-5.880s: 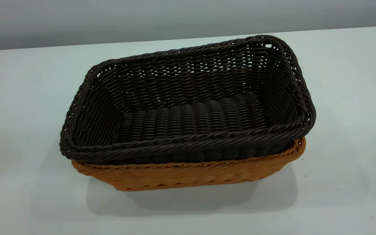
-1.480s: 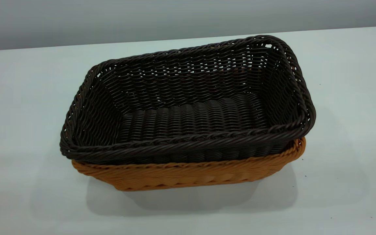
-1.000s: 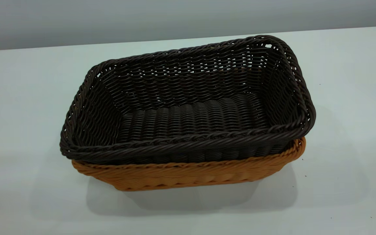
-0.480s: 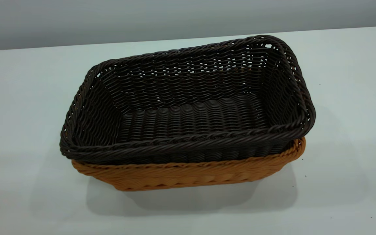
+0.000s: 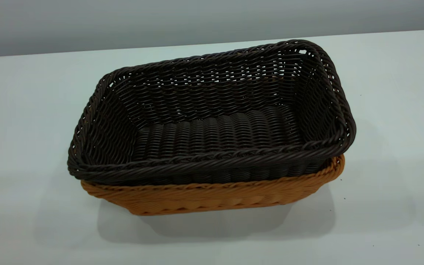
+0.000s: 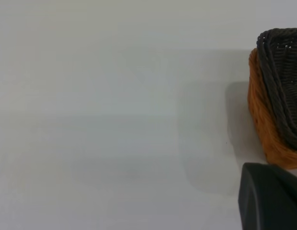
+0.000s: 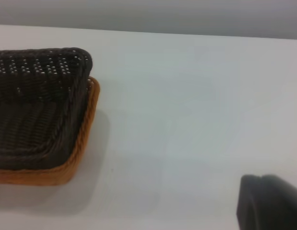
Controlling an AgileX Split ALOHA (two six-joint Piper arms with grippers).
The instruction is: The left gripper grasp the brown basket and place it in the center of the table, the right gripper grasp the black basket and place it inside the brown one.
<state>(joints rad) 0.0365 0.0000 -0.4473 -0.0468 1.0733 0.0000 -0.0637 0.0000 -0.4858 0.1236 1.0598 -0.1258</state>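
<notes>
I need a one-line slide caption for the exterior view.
Black basket nested inside brown basket on the white table.

The black basket (image 5: 212, 121) is woven wicker, very dark brown-black, with a ribbed floor, openwork walls and a braided, faintly glossy rim. The brown basket (image 5: 212, 198) at lower centre is orange-tan wicker, tightly woven and matt. The surface (image 5: 31, 110) is white, smooth, softly reflective.

the black basket (image 7: 38, 96) sits nested inside the brown basket (image 7: 83, 139) on the table (image 7: 196, 105).
</notes>
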